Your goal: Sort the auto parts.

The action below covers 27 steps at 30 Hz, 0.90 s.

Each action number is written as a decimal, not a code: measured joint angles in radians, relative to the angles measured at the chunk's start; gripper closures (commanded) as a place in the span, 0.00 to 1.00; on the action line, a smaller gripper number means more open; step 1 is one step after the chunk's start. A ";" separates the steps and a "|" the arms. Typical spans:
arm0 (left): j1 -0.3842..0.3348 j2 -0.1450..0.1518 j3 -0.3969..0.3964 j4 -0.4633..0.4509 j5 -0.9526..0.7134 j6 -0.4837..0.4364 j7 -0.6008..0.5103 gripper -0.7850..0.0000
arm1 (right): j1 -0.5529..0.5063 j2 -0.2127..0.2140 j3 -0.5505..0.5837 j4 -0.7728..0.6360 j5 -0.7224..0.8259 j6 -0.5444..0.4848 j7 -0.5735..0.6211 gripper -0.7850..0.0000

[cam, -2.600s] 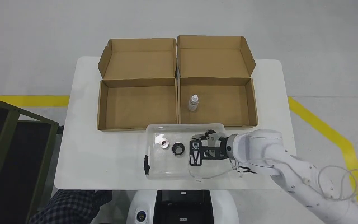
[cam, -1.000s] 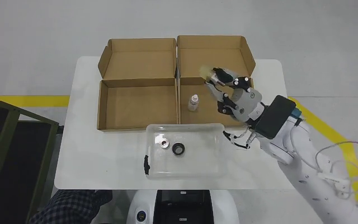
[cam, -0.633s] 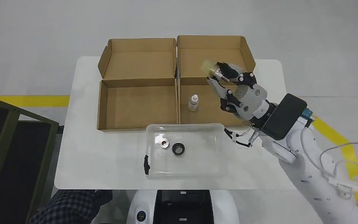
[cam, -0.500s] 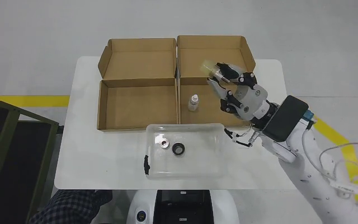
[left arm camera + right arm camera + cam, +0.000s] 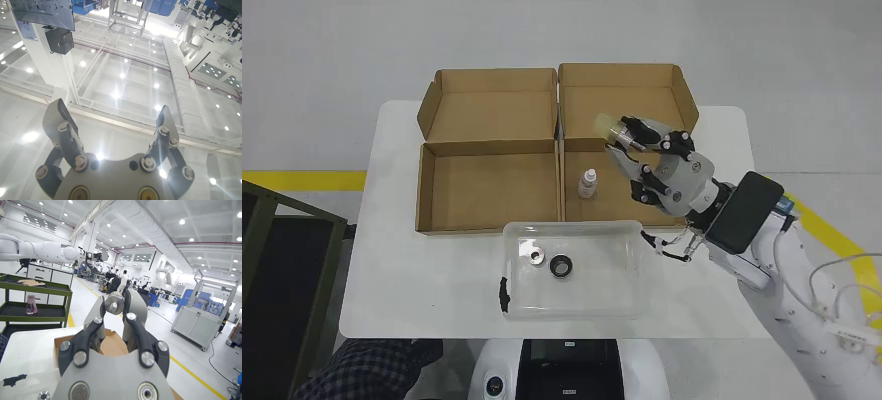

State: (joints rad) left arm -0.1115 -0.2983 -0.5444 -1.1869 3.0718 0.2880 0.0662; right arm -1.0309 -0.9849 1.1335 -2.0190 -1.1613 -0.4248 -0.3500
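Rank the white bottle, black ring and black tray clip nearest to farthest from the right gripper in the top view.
From the right gripper:
1. White bottle, in the cardboard box.
2. Black ring, inside the clear tray.
3. Black clip, on the tray's far edge.

Held part blurred; small tray parts too small to identify.

Cardboard boxes look matt, plastic tray glossy, metal cylinder smooth
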 measured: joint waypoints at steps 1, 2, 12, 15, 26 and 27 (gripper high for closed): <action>0.000 0.000 0.000 0.000 0.000 0.000 0.000 0.00 | -0.001 -0.001 0.000 0.002 -0.003 -0.005 0.004 1.00; 0.000 0.000 0.000 0.000 0.000 0.000 0.000 0.00 | -0.003 -0.002 0.001 0.005 -0.004 -0.012 0.012 1.00; 0.000 0.000 0.000 0.000 0.000 0.000 0.000 0.00 | -0.011 -0.007 -0.007 0.059 0.018 -0.113 0.129 1.00; 0.000 0.000 0.000 0.000 0.000 0.000 0.000 0.00 | -0.007 -0.008 -0.011 0.087 0.034 -0.141 0.187 1.00; 0.000 0.000 0.000 0.000 0.000 0.000 0.000 0.00 | -0.031 -0.005 0.011 0.157 0.041 -0.136 0.454 1.00; 0.000 0.000 0.000 0.000 0.000 0.000 0.000 0.00 | -0.032 -0.004 0.016 0.160 0.046 -0.137 0.475 1.00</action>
State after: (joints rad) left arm -0.1115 -0.2983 -0.5444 -1.1869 3.0718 0.2880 0.0662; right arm -1.0632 -0.9893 1.1493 -1.8588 -1.1154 -0.5621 0.1249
